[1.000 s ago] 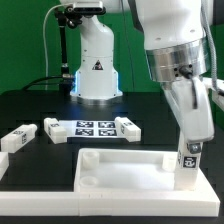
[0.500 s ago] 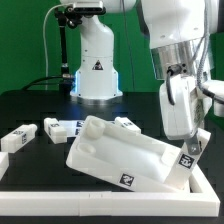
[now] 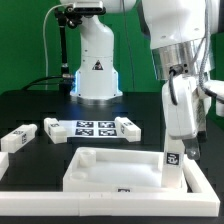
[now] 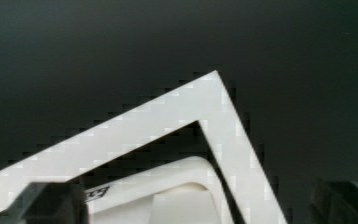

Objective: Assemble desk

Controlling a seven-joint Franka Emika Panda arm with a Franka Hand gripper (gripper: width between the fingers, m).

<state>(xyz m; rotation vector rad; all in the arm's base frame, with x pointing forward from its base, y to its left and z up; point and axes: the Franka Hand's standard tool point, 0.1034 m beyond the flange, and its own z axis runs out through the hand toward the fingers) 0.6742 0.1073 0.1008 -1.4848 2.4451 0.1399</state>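
Note:
The desk top point(image 3: 115, 168), a white tray with a raised rim, lies flat near the front of the black table. A white leg with a tag point(image 3: 172, 158) stands at its corner on the exterior view's right. My gripper point(image 3: 183, 148) hangs just over that leg, open. In the wrist view the dark fingertips point(image 4: 44, 203) stand wide apart at the frame's edge. The tagged white part point(image 4: 158, 195) lies between them, with a gap on one side. My gripper point(image 4: 194, 208) holds nothing.
Loose tagged legs point(image 3: 18, 138) point(image 3: 55, 127) point(image 3: 126, 124) lie by the marker board point(image 3: 90, 128) at the back. The white border rail point(image 3: 205, 185) point(image 4: 194, 115) runs round the front and right. My own white base point(image 3: 97, 65) stands behind.
Half a second ago the desk top was tilted up on its edge in my grip. My jaws have opened and it has dropped back flat.

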